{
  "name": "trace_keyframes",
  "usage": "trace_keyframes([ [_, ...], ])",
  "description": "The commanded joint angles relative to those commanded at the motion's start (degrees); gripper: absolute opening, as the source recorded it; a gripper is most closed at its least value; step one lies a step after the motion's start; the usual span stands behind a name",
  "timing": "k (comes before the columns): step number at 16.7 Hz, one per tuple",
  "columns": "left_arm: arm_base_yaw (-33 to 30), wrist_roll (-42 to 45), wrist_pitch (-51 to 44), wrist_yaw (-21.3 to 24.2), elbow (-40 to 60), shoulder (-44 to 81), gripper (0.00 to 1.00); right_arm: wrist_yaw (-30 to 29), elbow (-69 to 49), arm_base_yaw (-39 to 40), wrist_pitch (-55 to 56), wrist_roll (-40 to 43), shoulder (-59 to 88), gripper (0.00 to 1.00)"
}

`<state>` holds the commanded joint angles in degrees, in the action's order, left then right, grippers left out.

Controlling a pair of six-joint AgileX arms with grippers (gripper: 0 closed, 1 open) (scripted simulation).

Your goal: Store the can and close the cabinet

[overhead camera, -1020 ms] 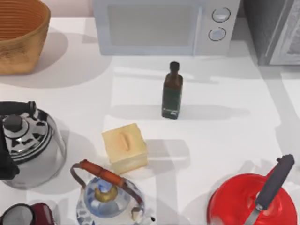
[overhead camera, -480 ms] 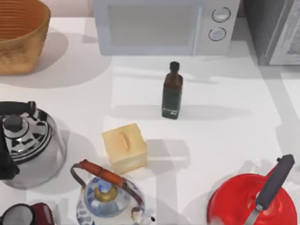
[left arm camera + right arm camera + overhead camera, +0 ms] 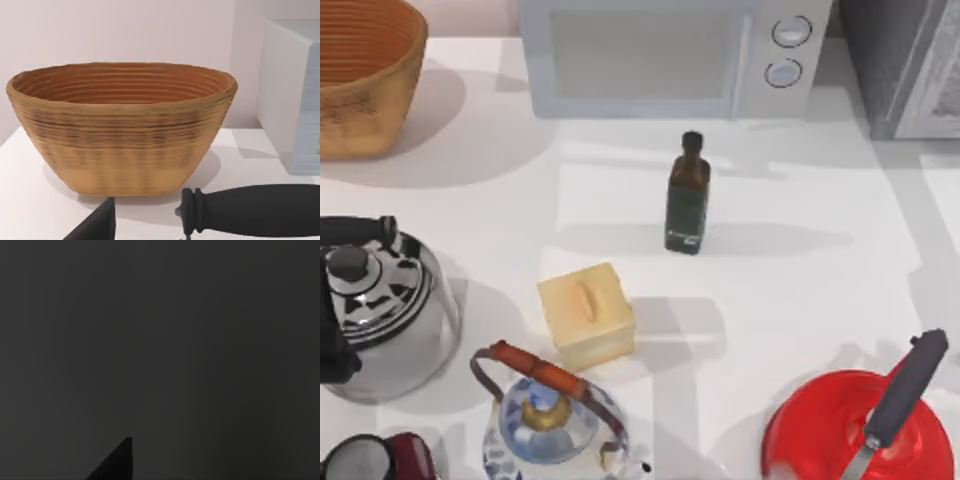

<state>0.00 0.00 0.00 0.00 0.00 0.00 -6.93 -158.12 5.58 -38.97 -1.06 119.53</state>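
the can is to be seen at the front left, with the green bottle, the kettles and the butter block on the tabletop. right wrist view is dark. jaws: cannot tell. risk: grabbing the bottle by mistake.

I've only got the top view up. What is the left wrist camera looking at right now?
Observer: It faces the woven basket side-on, standing upright on the white table.
Operator: Anything between the camera and it?
Observer: A black handle runs across the foreground, in front of the basket's base.
Operator: And the right wrist camera?
Observer: That view is dark.
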Motion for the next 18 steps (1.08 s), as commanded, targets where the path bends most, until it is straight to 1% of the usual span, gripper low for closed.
trace_keyframes([
  [7,0.0,0.0,0.0,0.0,0.0,0.0,1.0,0.0,0.02,0.12,0.0,0.0,-0.01,1.0],
  [10,0.0,0.0,0.0,0.0,0.0,0.0,1.0,-0.26,3.49,-0.45,0.22,0.03,-1.83,1.0],
  [14,0.0,0.0,0.0,0.0,0.0,0.0,1.0,-0.44,16.43,-1.72,2.21,0.05,-10.43,1.0],
  [18,0.0,0.0,0.0,0.0,0.0,0.0,1.0,0.24,39.03,-2.73,7.23,0.05,-26.56,1.0],
])
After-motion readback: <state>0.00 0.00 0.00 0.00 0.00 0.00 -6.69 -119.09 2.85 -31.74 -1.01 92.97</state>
